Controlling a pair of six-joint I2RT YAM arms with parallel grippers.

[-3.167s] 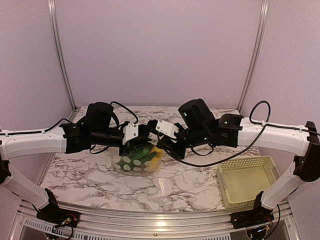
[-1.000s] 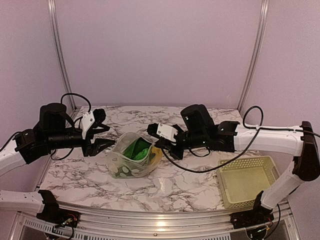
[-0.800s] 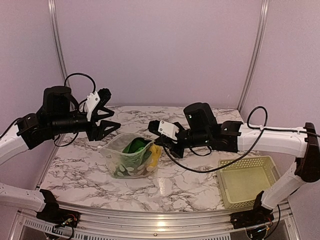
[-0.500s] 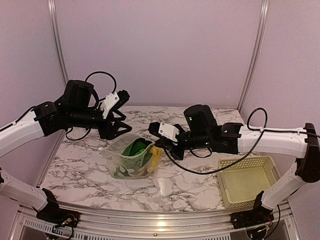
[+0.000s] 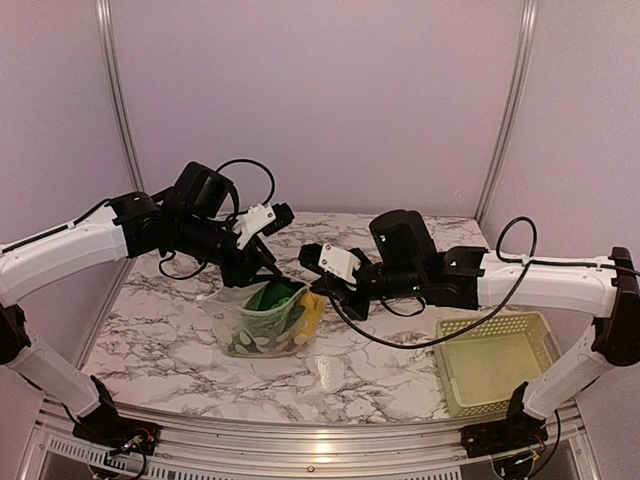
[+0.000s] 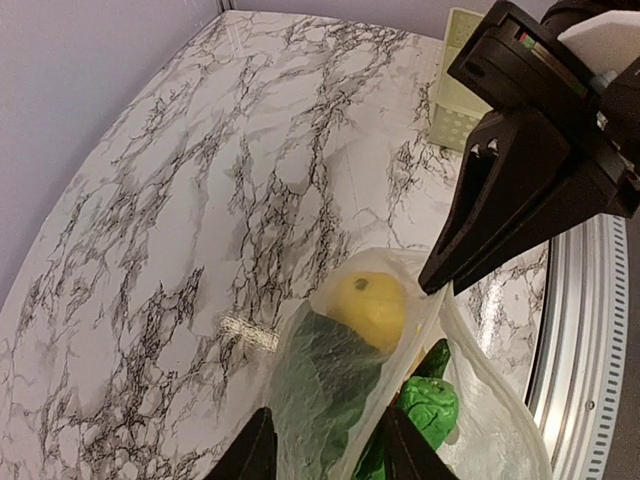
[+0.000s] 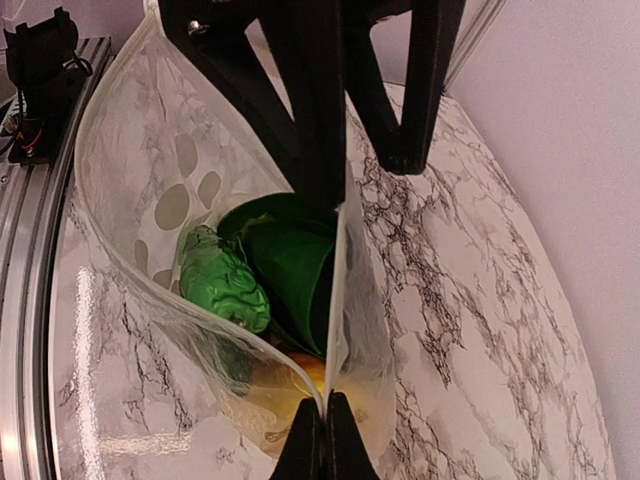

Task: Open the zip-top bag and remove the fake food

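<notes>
While right end effector (image 7: 322, 415) pinches zip-top bag (image 5: 262, 325) rim | left end effector (image 6: 325, 412) spread above mouth

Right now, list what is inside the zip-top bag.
Inside the zip-top bag: a yellow round piece, a bright green leafy piece and a darker green piece. Whatever lies beneath them is covered.

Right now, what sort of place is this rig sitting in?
Likely a lab robot test booth: plain lilac wall panels in silver aluminium frame posts, a marble-patterned tabletop, and two white-and-black robot arms mounted on a metal rail at its near edge.
</notes>
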